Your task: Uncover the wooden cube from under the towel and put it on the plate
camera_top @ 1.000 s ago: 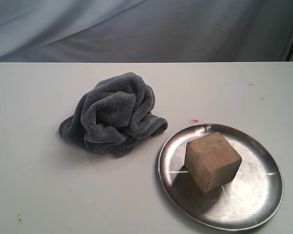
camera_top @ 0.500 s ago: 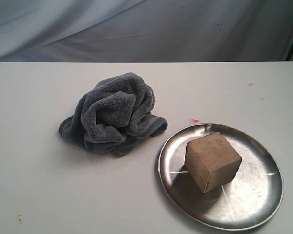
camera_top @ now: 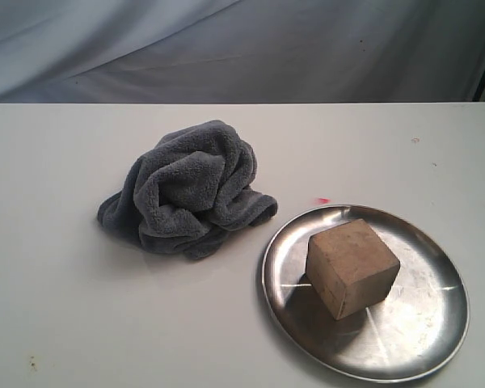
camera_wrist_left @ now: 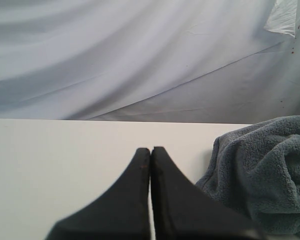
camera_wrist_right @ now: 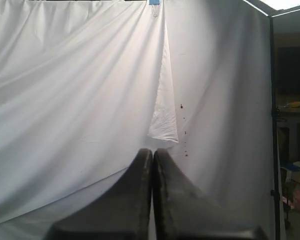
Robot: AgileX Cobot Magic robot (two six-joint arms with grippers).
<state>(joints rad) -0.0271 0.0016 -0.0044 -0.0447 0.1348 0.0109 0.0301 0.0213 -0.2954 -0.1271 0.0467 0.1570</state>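
The wooden cube (camera_top: pixel 352 267) rests uncovered on the silver plate (camera_top: pixel 424 331) at the front right of the table. The dark grey towel (camera_top: pixel 186 190) lies bunched in a heap to the plate's left, apart from it. Neither gripper shows in the exterior view. In the left wrist view my left gripper (camera_wrist_left: pixel 150 150) is shut with nothing in it, well above the table, and the towel (camera_wrist_left: pixel 262 175) lies farther off, ahead and to the right of it. In the right wrist view my right gripper (camera_wrist_right: pixel 153 151) is shut and empty, pointed at the white backdrop, away from the table.
A white table (camera_top: pixel 65 307) carries everything, with a small red mark (camera_top: pixel 322 200) behind the plate. A white draped cloth (camera_top: pixel 242 48) hangs behind the table's far edge. A dark stand and shelf clutter (camera_wrist_right: pixel 290 165) show past the backdrop in the right wrist view.
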